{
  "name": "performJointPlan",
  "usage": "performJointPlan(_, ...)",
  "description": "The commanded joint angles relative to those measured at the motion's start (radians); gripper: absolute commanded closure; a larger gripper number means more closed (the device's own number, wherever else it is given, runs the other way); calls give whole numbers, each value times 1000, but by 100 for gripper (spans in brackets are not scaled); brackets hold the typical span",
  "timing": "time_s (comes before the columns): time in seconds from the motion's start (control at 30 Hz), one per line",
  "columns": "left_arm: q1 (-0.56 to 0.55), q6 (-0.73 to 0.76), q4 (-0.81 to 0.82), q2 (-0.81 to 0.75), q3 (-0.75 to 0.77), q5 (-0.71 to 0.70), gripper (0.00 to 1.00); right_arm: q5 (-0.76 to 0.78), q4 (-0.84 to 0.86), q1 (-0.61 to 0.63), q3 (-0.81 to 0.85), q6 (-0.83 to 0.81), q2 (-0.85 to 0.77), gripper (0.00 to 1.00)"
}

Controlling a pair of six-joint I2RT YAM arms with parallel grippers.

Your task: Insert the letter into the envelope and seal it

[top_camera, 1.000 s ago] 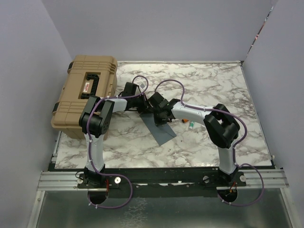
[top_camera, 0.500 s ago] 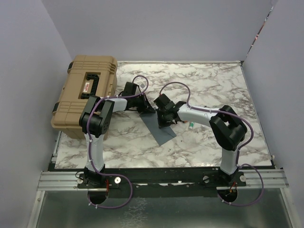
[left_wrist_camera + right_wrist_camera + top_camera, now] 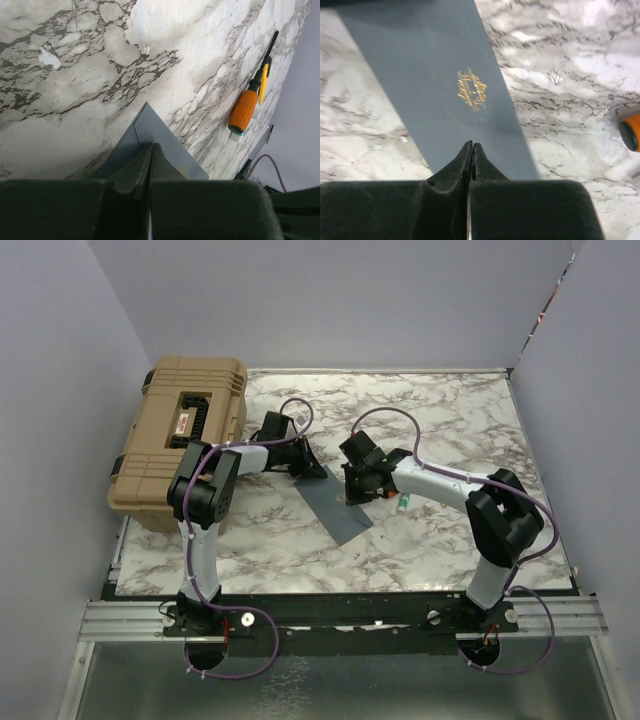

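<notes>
The grey-blue envelope (image 3: 338,515) lies flat around the middle of the marble counter (image 3: 440,420), gold emblem (image 3: 472,89) facing up. The left tool (image 3: 318,472) is closed, fingers pressed together, with its tip over the envelope's far-left corner. The right tool (image 3: 358,490) is closed too, sitting at the envelope's right edge. I can't tell if either one is actually pinching paper. An orange-handled screwdriver (image 3: 244,111) lies just right of the envelope, near the right tool. A tan hard case (image 3: 185,430) sits off on the far left.

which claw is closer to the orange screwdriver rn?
Right. The right claw sits over the envelope, just beside the screwdriver; the left claw is at the envelope's far corner, farther off.
</notes>
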Motion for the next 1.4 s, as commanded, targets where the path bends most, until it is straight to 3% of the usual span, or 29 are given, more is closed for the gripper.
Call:
performJointPlan(0.0, 3, 59, -81, -7, 17, -35, 100, 20, 1, -2, 70, -40, -31, 95)
performJointPlan(0.17, -3, 48, -82, -77, 69, -16, 100, 40, 17, -1, 180, -88, 97, 85)
performJointPlan(0.47, -35, 12, -75, -3, 84, -39, 100, 95, 105, 1, 245, -255, 215, 83)
performJointPlan(0.67, -37, 12, -75, 31, 60, -79, 100, 35, 141, 9, 181, -323, 220, 86)
performJointPlan(1.1, -35, 52, -134, 72, 31, -149, 100, -67, 55, 26, -11, -404, 118, 71)
performJointPlan(1.37, -34, 69, -150, 76, 36, -157, 100, -31, -62, 39, -43, -392, 105, 70)
